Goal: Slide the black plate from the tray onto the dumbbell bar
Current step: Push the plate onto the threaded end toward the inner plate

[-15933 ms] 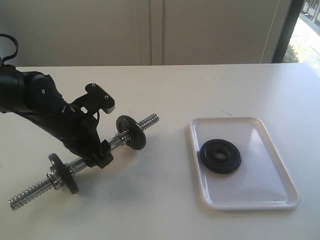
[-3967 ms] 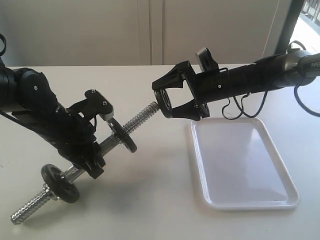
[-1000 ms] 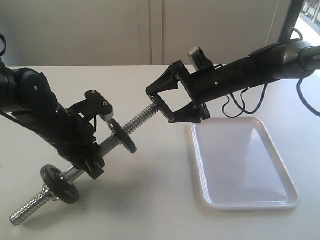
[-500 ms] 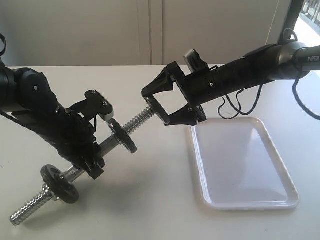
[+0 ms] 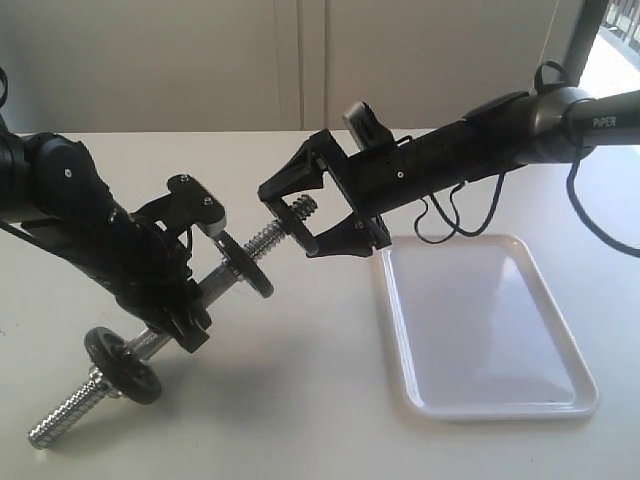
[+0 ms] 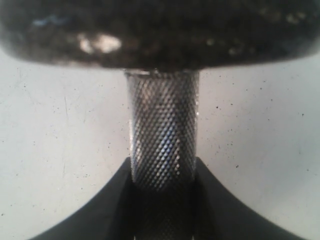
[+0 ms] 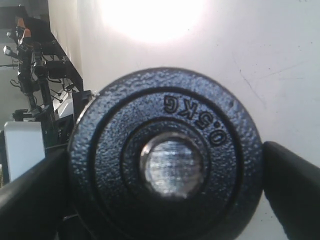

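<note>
Nearest, the lower threaded end of the dumbbell bar (image 5: 62, 412) hangs just above the white bench (image 5: 300, 400) at the left. The tray (image 5: 480, 330) lies flat on the bench at the right, well apart from the bar.

The bar slopes up and away toward the middle of the scene. A lower fitted disc (image 5: 122, 365) sits on it just above the low threads. The left end effector (image 5: 190, 330) is pressed onto the knurled middle and holds the bar off the bench. The left wrist view shows the knurled steel seated between the two dark fingers (image 6: 115, 210).

Above that grip, an upper fitted disc (image 5: 246, 266) sits on the bar where the upper threads begin.

Farther along, the right end effector (image 5: 290, 220) reaches in from the right across the middle. It pinches the black plate (image 7: 105, 160) by its rim, one finger on each side. The plate is held upright on edge, off the tray and clear of the bench. It is marked 0.5KG. In the right wrist view the bar's bright end fills its centre hole, and in the exterior view the tip of the threads shows between the fingers. A gap of bare thread separates the plate from the upper fitted disc.

Behind the bench stand pale wall panels (image 5: 300, 60).
</note>
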Robot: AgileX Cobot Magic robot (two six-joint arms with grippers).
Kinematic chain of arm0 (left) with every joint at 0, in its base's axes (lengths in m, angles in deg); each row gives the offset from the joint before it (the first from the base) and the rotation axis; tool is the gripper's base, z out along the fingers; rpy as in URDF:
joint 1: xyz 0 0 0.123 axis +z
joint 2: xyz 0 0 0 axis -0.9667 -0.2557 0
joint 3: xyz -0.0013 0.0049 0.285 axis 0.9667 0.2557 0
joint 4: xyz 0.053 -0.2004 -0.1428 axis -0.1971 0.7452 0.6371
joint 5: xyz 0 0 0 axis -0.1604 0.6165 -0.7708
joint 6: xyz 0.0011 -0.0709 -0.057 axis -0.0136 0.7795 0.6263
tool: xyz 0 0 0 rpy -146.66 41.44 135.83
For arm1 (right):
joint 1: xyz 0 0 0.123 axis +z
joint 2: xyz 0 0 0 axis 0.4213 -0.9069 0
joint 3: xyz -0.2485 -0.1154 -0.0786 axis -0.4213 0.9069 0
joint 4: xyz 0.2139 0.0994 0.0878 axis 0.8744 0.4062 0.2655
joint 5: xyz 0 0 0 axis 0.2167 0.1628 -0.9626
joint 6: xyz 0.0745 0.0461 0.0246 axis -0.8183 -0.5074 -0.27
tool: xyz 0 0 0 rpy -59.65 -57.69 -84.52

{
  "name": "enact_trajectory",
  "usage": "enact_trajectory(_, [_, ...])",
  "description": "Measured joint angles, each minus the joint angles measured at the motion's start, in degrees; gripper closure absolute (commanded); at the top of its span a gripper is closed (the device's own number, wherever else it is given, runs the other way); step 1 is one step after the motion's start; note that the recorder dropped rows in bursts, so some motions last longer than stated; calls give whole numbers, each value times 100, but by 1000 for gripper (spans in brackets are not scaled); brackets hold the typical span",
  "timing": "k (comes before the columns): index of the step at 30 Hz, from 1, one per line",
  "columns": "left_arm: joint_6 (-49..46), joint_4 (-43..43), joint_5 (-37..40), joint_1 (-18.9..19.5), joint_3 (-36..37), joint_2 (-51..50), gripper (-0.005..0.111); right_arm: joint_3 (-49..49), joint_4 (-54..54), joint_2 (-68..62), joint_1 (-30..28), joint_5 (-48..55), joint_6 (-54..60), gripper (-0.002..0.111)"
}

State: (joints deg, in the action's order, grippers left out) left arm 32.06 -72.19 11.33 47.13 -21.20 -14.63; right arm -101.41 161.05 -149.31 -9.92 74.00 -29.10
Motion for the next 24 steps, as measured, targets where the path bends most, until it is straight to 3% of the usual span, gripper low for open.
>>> enact_trajectory(24, [11, 10, 0, 0, 0, 13, 107, 0, -34, -56, 470, -126, 280, 108])
